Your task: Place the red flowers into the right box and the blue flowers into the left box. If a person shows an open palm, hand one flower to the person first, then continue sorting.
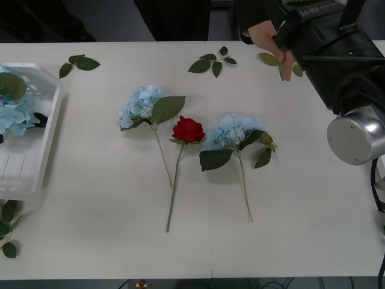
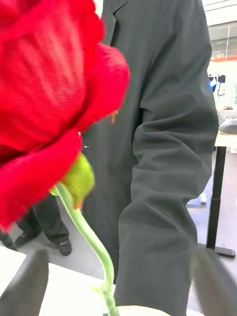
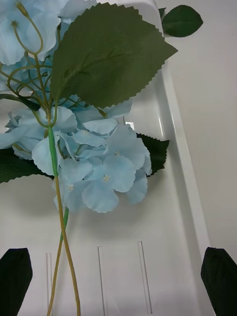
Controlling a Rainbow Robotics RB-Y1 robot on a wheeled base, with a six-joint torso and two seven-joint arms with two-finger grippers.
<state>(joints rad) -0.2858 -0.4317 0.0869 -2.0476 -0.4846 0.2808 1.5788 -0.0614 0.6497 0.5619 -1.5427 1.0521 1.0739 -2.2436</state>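
Observation:
One red flower [image 1: 188,129] lies mid-table between two blue flowers [image 1: 140,103] [image 1: 236,131]. Another red flower [image 2: 47,98] looms close in the right wrist view, its green stem [image 2: 94,242] running down between the open black fingers [image 2: 29,286] of my right gripper [image 2: 118,256]. Beyond it stands the person [image 2: 163,148] in a dark coat. In the front view the person's hand [image 1: 267,33] meets the end of my right arm [image 1: 337,54] at the far right edge. My left gripper [image 3: 117,252] hangs open over the left box [image 3: 177,148], where blue flowers [image 3: 106,173] lie. The right box is out of view.
Loose green leaf sprigs lie at the table's far edge [image 1: 78,63] [image 1: 210,62] and near the front left corner [image 1: 7,232]. The left box [image 1: 48,129] sits at the table's left side. Bare table stretches in front of the three flowers.

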